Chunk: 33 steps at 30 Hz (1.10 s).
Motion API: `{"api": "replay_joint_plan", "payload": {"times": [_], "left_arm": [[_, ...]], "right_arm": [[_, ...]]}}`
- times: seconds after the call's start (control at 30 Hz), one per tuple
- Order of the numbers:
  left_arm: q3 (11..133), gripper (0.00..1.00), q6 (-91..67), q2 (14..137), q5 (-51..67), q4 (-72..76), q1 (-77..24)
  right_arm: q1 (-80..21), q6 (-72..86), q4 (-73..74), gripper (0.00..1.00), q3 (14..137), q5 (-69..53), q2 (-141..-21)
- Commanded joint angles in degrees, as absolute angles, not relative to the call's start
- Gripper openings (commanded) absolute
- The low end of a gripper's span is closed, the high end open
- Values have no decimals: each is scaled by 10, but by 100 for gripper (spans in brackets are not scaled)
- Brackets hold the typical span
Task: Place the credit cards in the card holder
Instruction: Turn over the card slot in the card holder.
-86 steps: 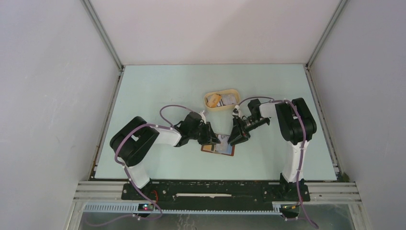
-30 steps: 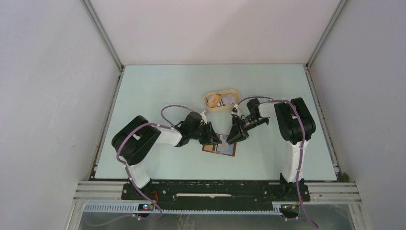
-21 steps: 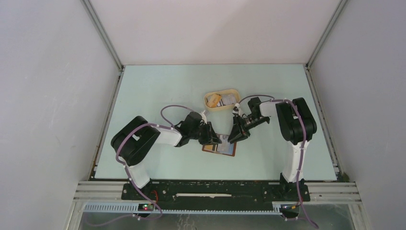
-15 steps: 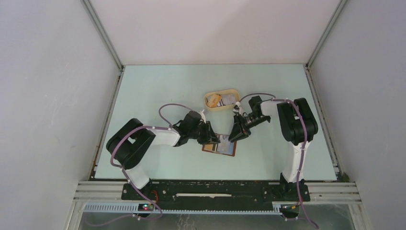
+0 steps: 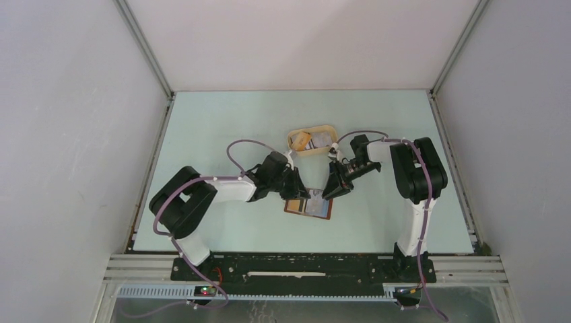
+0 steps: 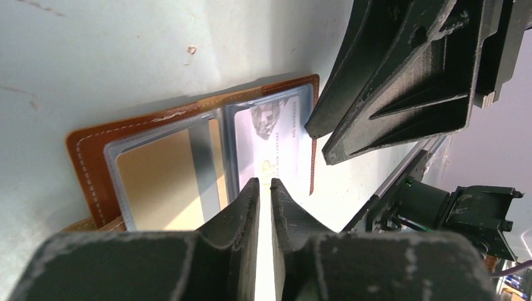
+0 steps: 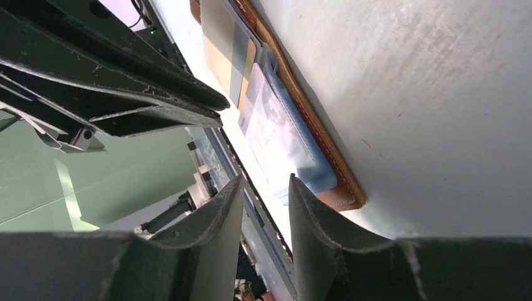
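The card holder [image 5: 293, 208] lies open and flat on the table between the two grippers, its reddish-brown leather rim [image 6: 81, 157] framing clear pockets. A silvery light-blue credit card [image 6: 276, 135] sits in the right-hand pocket, and the right wrist view shows its blue end [image 7: 285, 144] near the leather edge [image 7: 329, 169]. My left gripper [image 6: 264, 182] hovers low over the holder's middle fold, jaws drawn to a thin slit with nothing between them. My right gripper [image 7: 266, 180] stands open and empty at the holder's right end. The left pocket holds a tan card with a grey stripe.
A tan oval tray [image 5: 295, 145] stands just beyond the holder, with a few flat pieces in it. The two grippers [image 5: 301, 192] [image 5: 332, 190] are close together, fingertips almost facing. Grey walls enclose the pale green table on three sides.
The left gripper's jaws have narrowed, and that arm has shifted slightly away from the near edge. The right gripper has barely moved. The holder and the cards stay put.
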State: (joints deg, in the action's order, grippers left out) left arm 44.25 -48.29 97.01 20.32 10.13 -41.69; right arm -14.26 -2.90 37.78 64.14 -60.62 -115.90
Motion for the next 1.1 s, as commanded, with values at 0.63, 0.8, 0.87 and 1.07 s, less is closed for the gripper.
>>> {"api": "replay_joint_plan", "payload": {"times": [0.63, 0.8, 0.87, 1.07], "left_arm": [[477, 15, -466, 1013, 217, 92, -430], [469, 15, -471, 1015, 217, 98, -427], [461, 15, -479, 1015, 221, 113, -424], [427, 14, -511, 1015, 242, 172, -411]], "right_arm": [[-144, -42, 392, 46, 660, -582, -1137], [-134, -68, 406, 47, 659, -618, -1115], [-131, -73, 410, 48, 659, -623, -1112], [-129, -64, 407, 48, 660, -615, -1124]]}}
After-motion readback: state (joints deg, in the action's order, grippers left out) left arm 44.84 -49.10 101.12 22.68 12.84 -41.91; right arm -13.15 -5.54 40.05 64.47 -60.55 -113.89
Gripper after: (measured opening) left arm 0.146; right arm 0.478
